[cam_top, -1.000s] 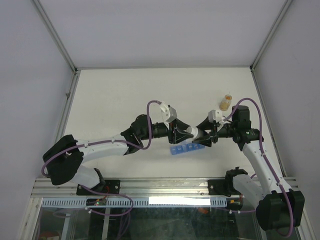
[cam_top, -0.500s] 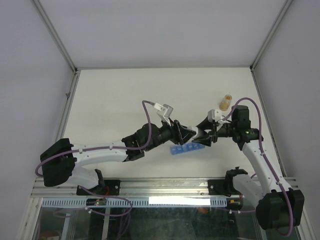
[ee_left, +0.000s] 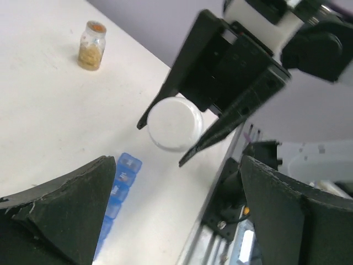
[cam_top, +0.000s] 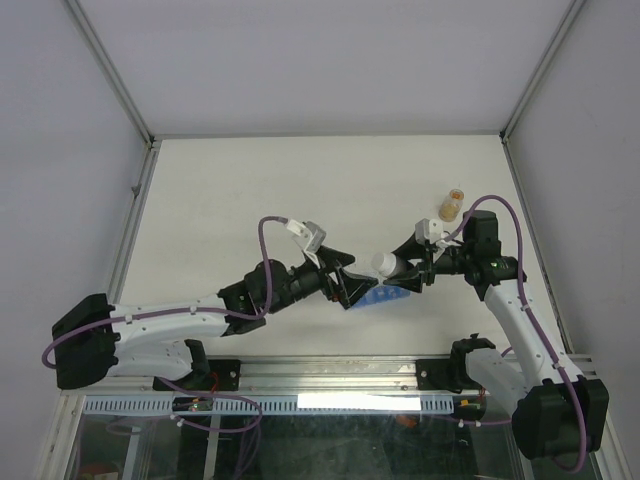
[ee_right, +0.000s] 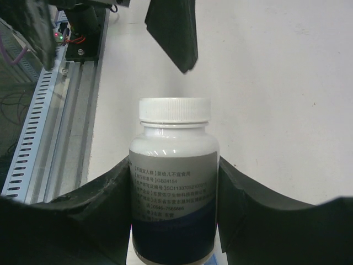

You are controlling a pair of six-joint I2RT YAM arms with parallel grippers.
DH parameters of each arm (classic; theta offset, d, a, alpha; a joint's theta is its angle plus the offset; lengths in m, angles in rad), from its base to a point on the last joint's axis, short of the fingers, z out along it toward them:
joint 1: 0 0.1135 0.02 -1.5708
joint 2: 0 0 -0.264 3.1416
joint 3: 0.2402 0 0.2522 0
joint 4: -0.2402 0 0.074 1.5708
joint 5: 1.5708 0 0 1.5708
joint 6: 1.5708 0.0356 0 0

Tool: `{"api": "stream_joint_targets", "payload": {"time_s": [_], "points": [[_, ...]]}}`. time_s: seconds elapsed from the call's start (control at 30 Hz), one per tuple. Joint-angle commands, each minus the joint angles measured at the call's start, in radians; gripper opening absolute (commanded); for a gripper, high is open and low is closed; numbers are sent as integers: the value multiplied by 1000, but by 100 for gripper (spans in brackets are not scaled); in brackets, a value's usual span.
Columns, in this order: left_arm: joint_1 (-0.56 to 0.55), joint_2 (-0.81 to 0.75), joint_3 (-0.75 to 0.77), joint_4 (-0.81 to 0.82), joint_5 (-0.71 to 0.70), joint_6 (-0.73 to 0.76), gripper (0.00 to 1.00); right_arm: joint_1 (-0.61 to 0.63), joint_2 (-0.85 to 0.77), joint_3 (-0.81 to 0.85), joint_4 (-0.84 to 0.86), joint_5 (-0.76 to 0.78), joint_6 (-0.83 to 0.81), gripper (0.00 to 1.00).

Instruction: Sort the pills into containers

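Note:
My right gripper is shut on a white capped bottle, held level over the table with its cap towards the left arm. The cap is on the bottle. My left gripper stands wide open a short way left of the cap, touching nothing. Below and between the two grippers, the blue pill-organiser strip lies on the table, and its cells also show in the left wrist view. Pills are in view in the small jar.
A small amber jar stands on the table behind the right gripper, also visible in the left wrist view as the jar. The metal rail runs along the table's near edge, just in front of the strip.
My left gripper has opened wide and drawn back to the left, away from the bottle's cap. The right gripper has kept the bottle in the same place.

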Motion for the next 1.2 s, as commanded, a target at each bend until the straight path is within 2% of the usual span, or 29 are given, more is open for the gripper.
{"api": "stream_joint_targets", "payload": {"time_s": [0.0,0.1,0.3,0.43,0.6,0.7,0.83,0.97,1.17], "points": [[-4,-140,-65,97,154,403,99,0,4,38,37,-18,-14,0],[34,-164,-53,62,314,581,99,-1,9,38,37,-14,-15,0],[221,-77,8,89,666,598,99,-1,15,37,36,-11,-17,0],[245,17,87,78,756,676,99,-2,18,37,36,-10,-18,0],[244,119,189,6,797,755,96,-2,14,39,33,-11,-19,0],[245,156,212,-3,807,773,86,-2,13,38,33,-13,-19,0],[245,197,249,-30,815,766,77,-2,12,40,30,-15,-23,0],[245,211,269,-42,827,760,75,-2,12,40,28,-16,-24,0],[245,250,290,-42,851,735,65,-2,12,40,28,-16,-25,0]]}}
